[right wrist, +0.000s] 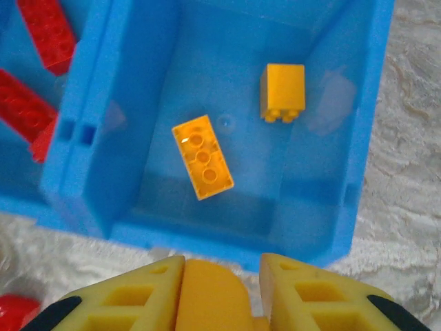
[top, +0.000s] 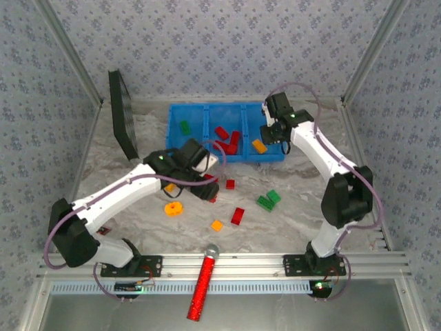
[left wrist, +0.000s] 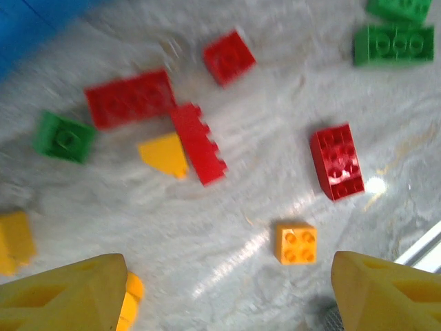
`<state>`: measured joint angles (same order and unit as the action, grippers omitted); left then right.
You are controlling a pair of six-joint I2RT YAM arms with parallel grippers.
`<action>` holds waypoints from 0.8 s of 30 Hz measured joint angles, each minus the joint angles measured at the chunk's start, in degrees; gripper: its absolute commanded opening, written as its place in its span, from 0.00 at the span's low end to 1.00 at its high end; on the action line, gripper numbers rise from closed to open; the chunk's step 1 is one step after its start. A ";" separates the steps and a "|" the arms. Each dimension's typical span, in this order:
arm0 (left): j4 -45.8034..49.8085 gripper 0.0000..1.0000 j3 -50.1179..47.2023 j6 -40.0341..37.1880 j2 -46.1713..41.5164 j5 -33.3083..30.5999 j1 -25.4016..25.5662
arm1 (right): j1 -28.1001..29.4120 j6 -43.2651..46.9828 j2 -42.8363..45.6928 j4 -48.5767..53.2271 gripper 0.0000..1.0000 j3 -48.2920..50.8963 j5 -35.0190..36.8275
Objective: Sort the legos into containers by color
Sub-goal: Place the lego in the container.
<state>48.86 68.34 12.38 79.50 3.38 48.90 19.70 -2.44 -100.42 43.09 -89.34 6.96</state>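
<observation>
The blue tray (top: pixel 207 109) has three compartments: a green brick (top: pixel 185 127) in the left one, red bricks (top: pixel 224 138) in the middle, and two yellow-orange bricks (right wrist: pixel 202 156) (right wrist: pixel 282 92) in the right. My right gripper (right wrist: pixel 220 276) (top: pixel 269 134) hovers at that right compartment's near wall, shut on a rounded yellow-orange piece (right wrist: pixel 210 300). My left gripper (left wrist: pixel 227 289) (top: pixel 207 185) is open, well above the table. Between and beyond its fingers lie an orange 2x2 brick (left wrist: pixel 296 243), red bricks (left wrist: pixel 337 161) (left wrist: pixel 198 143), a green brick (left wrist: pixel 65 136) and a yellow wedge (left wrist: pixel 164 153).
On the table also lie a yellow ring (top: pixel 173 207), two green bricks (top: pixel 269 200) and a red brick (top: pixel 238 216). A black panel (top: pixel 122 114) leans at the back left. A red glittery cylinder (top: pixel 203 283) lies across the front rail.
</observation>
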 measured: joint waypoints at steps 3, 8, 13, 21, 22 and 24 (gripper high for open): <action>-1.27 0.76 -3.13 3.30 0.00 0.02 2.32 | -0.37 0.94 -5.16 -0.68 0.33 -2.71 0.76; -2.69 0.75 -6.32 8.39 0.00 -1.07 4.39 | -0.46 2.14 -12.02 -1.90 0.33 -6.47 1.29; -2.49 0.75 -7.37 11.47 -0.59 -2.67 4.74 | -0.46 2.60 -16.48 -2.62 0.34 -9.66 1.27; 1.60 0.77 -8.02 13.20 -7.65 -8.17 4.28 | -0.85 2.95 -17.66 -2.80 0.36 -10.49 1.09; 2.23 0.77 -8.48 13.22 -8.31 -8.81 3.96 | -0.90 2.95 -17.66 -2.80 0.36 -10.51 0.96; 3.67 0.77 -10.38 13.27 -9.46 -10.34 2.71 | -0.96 2.91 -17.66 -2.80 0.38 -10.51 0.63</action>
<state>52.53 57.95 25.65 70.04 -6.96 51.62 18.74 0.47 -118.08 40.29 -99.85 7.60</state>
